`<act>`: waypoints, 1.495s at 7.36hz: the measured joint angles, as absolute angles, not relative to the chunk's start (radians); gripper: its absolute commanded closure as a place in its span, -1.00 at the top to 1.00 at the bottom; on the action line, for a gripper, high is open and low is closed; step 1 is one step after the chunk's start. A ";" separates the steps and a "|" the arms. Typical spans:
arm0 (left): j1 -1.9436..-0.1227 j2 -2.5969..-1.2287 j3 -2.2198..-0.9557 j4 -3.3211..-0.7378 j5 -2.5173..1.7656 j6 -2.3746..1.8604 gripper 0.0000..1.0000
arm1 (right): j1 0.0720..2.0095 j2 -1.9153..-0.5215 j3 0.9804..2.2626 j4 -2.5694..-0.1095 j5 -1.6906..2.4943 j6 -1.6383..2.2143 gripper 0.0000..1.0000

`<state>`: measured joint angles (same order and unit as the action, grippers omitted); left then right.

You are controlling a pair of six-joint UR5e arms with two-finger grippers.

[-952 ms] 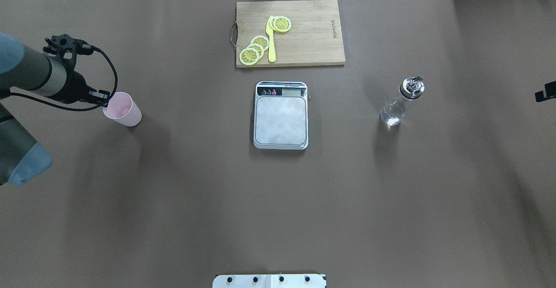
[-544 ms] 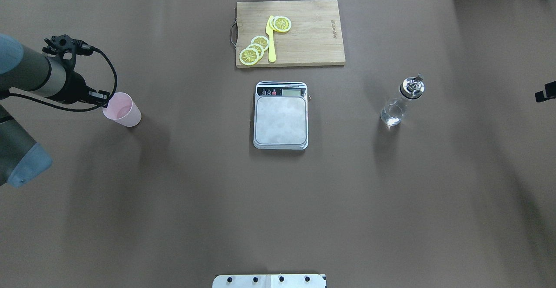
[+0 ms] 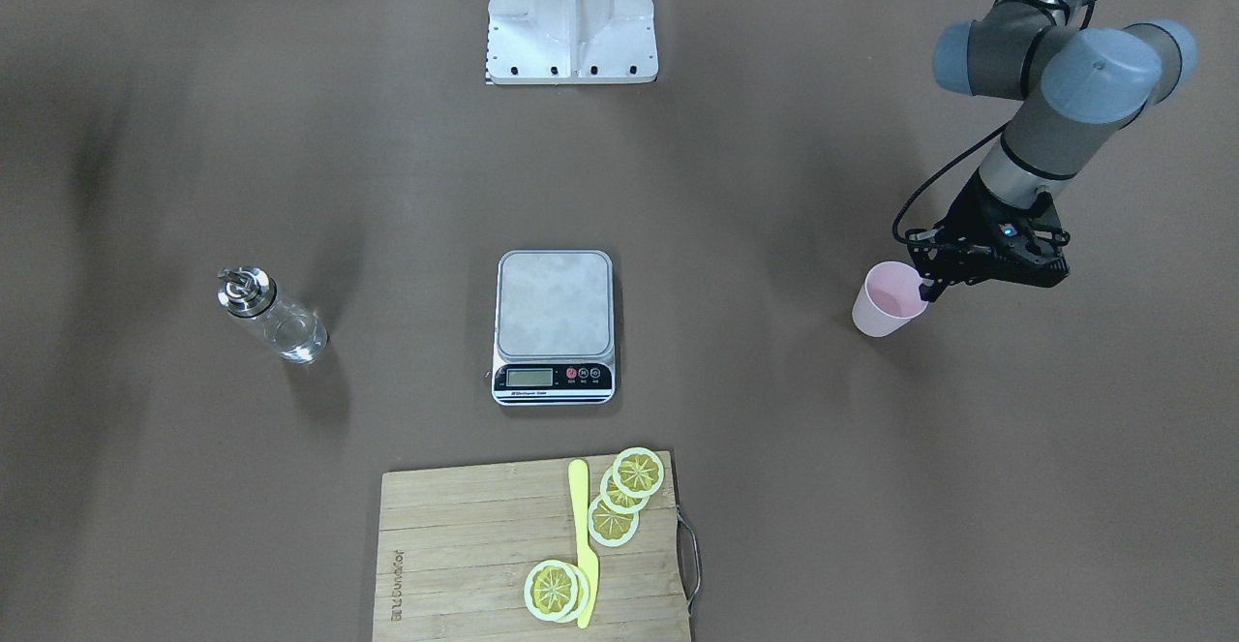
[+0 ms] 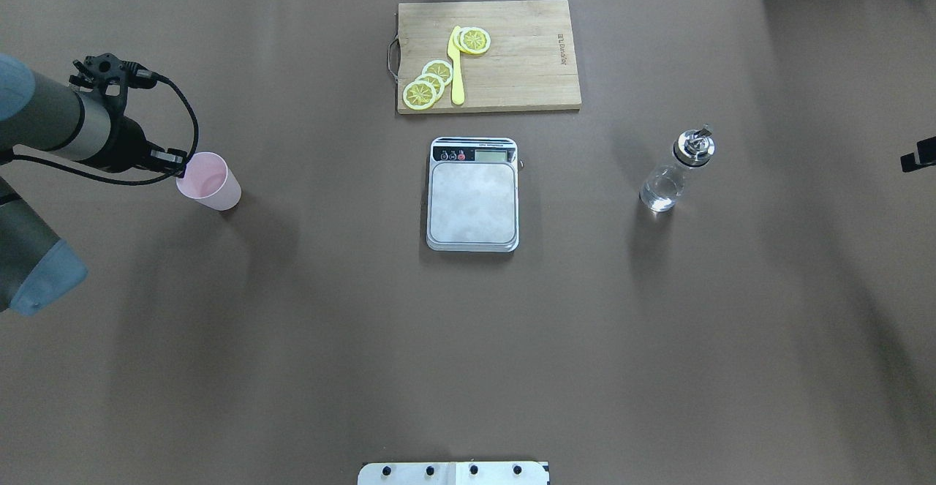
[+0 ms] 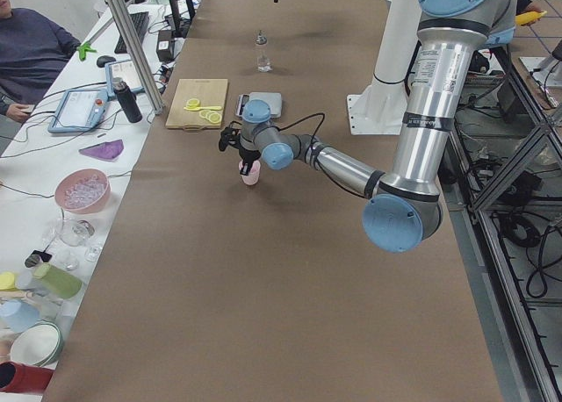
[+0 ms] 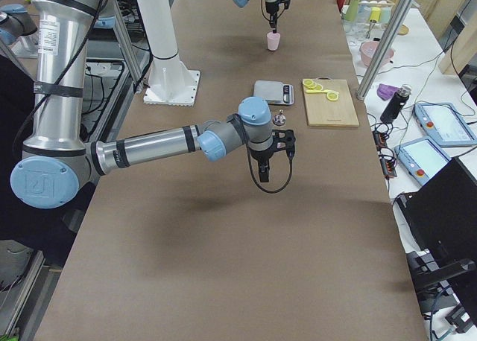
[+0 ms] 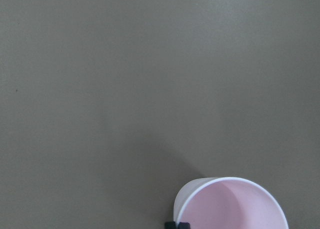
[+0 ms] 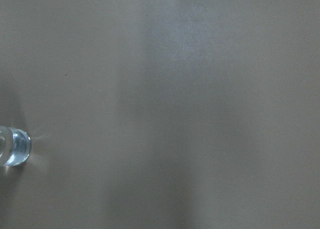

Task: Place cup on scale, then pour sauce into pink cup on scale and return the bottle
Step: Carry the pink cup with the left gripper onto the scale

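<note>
- Far left of the overhead view: left pincer (image 4: 178, 165) sits at the near rim of the cup (image 4: 210, 182). Jaws are narrow & look pinched on the rim wall. Wrist cam shows one black fingertip (image 7: 177, 224) against the cup's outer wall; the other finger is inside the rim.
- Cup is upright, pale pink & looks empty, on or barely off the bench (image 4: 468, 361); can't tell which. It's well apart from the scale.
- Ctr: scale (image 4: 473, 200) w/ bare silver platform, display strip toward the far edge.
- Right of ctr: bottle (image 4: 671, 174) stands upright & untouched, metal spout on top, clear sauce (image 4: 660, 194) low in the glass.
- Far right: right pincer (image 6: 264, 174) hangs above the bench, well apart from the bottle; can't tell if wide or narrow.
- Step in hand, as judged: 1st one, getting the cup to the scale.
- Next move needs: lift the cup clear w/o tipping it, carry it right, set it flat on the middle of the platform, then let go. Pouring comes after.
</note>
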<state>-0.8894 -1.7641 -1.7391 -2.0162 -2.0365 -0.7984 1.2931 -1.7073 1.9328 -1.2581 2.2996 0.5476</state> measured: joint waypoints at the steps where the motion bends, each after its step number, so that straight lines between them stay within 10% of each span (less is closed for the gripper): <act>1: -0.889 -1.773 -1.747 -2.014 -2.038 -0.822 -1.00 | 1.293 -1.707 1.933 -1.258 2.299 0.548 1.00; 11: -0.679 -2.334 -1.695 -1.565 -1.944 -1.235 -1.00 | 1.293 -1.707 1.933 -1.258 2.298 0.548 1.00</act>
<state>-0.6795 -2.3341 -1.6952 -1.5647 -1.9440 -1.2346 1.2932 -1.7073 1.9333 -1.2579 2.2980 0.5480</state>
